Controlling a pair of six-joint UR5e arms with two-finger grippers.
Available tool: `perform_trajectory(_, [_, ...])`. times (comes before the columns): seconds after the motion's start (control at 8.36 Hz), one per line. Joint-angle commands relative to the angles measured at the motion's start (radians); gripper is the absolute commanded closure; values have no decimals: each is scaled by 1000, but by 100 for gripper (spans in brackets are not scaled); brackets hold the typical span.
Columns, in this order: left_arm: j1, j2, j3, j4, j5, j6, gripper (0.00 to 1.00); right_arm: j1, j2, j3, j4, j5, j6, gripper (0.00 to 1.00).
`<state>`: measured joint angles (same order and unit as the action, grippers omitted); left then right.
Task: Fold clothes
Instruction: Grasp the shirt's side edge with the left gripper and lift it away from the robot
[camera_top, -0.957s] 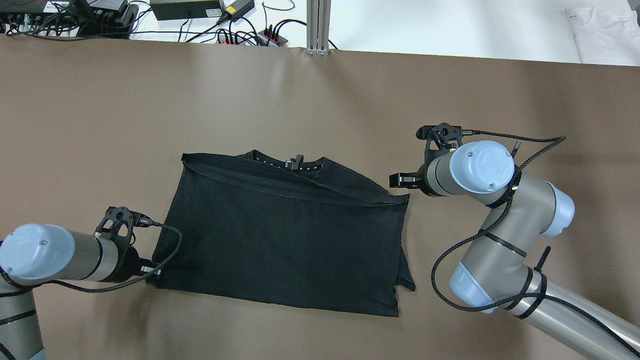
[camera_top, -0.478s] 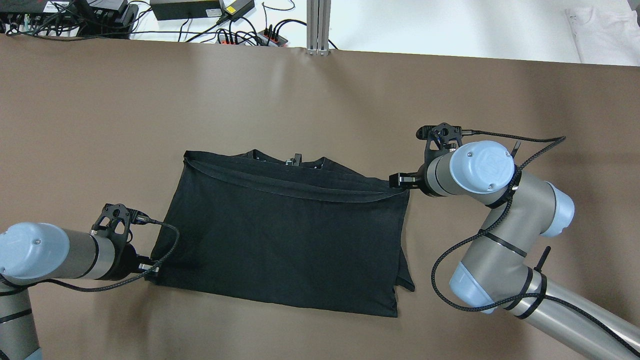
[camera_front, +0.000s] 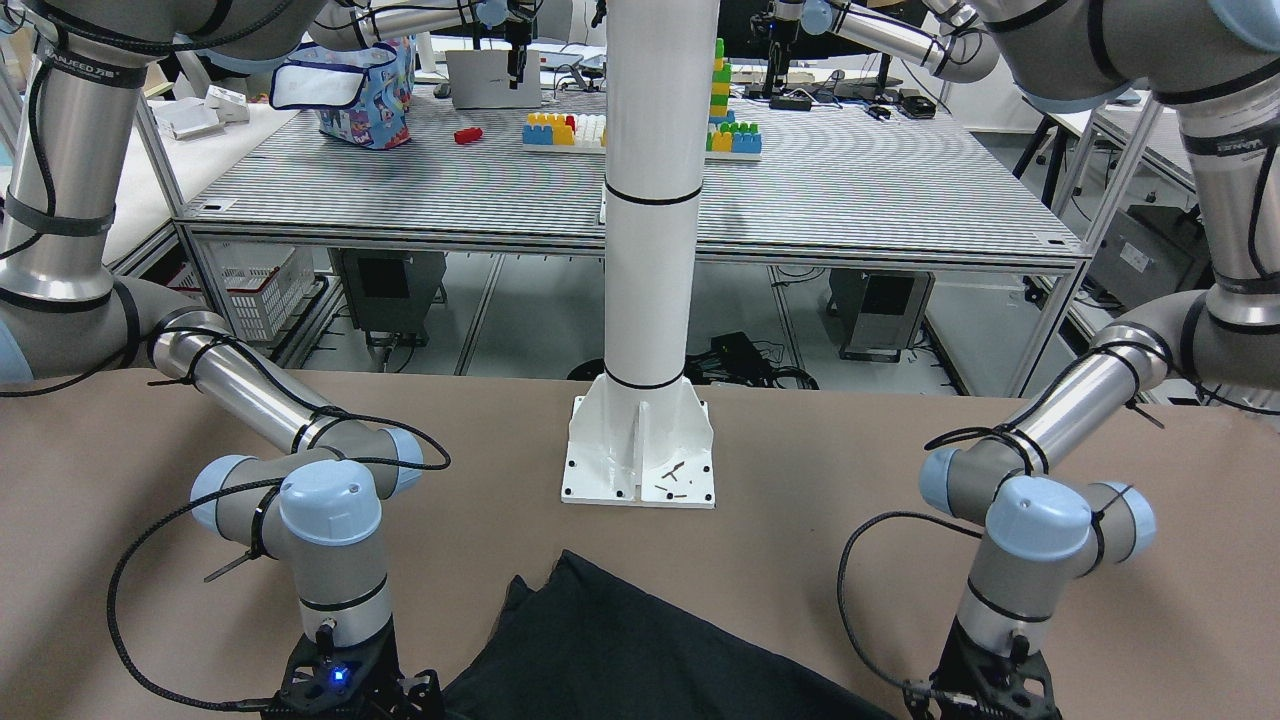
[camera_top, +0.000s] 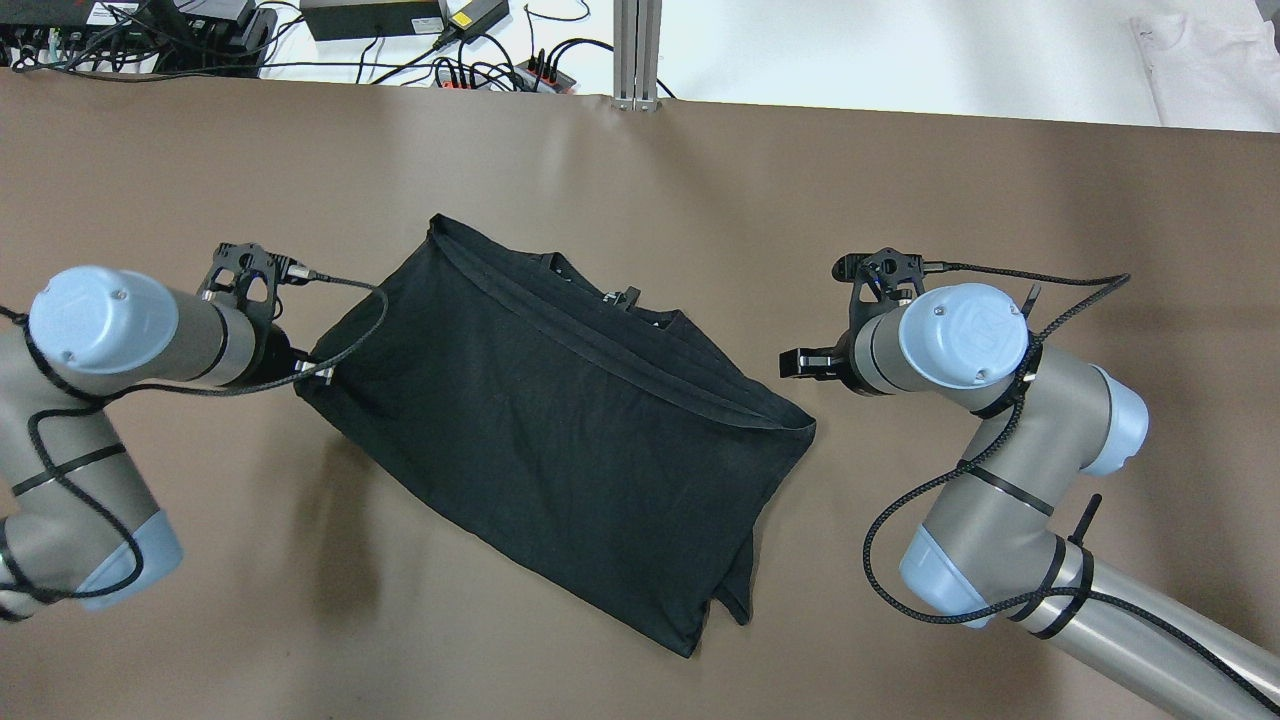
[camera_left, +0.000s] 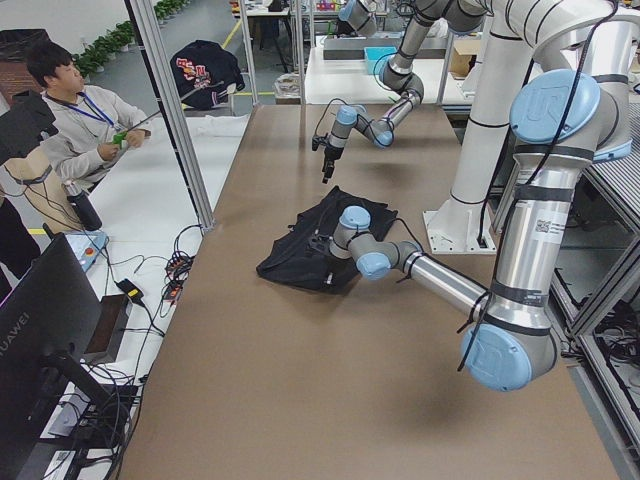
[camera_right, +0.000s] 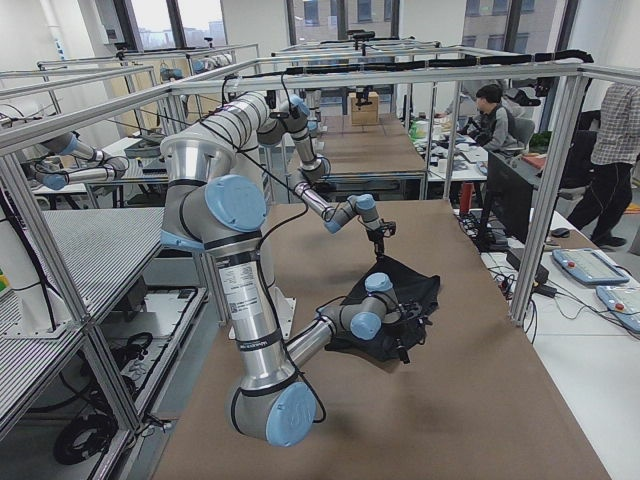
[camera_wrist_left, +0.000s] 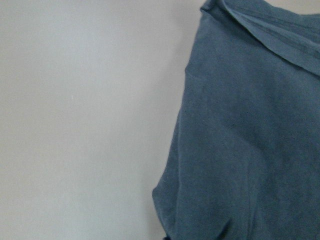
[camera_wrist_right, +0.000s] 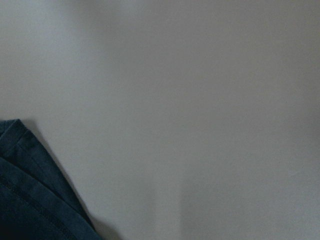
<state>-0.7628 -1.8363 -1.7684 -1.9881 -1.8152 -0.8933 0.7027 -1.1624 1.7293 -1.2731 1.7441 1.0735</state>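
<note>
Left gripper (camera_top: 312, 373): was closed on the left corner of the black shirt (camera_top: 560, 440), which looked raised a little.
Right gripper (camera_top: 800, 362): hung just beside the right corner, not touching; jaw state could not be told.
Shirt position: folded double, skewed across the middle of the brown table (camera_top: 700, 200), collar (camera_top: 620, 298) toward the far side.
Handling: probably light, limp and layered, apt to sag and slip.
Hold: best pinched at corners, through every layer.

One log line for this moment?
left gripper: holds shirt corner | right gripper: off shirt, state unclear | shirt: folded, skewed
</note>
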Motion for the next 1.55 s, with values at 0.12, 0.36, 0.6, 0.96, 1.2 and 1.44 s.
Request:
perform_trajectory(0.12, [-124,-449,524,-9,10,100,100,0,-3,0,1,0,-3,6])
perform_trajectory(0.36, [-165,-750,940,-154,10,129,100,0,-8,0,1,0,-4,6])
perform_trajectory(0.6, [-168,-897,1106,-184,10,140,100,0,-8,3,1,0,-1,6])
perform_trajectory(0.96, [-220,-871,1120,-245,2,298,1,-2,-2,1,1,0,8,6])
perform_trajectory(1.2, [-265,-850,1086,-256,-95,298,0,-5,7,-2,1,-3,73,7])
perform_trajectory(1.44, [-263,-729,942,-256,-111,284,0,-52,13,-8,41,-8,298,9])
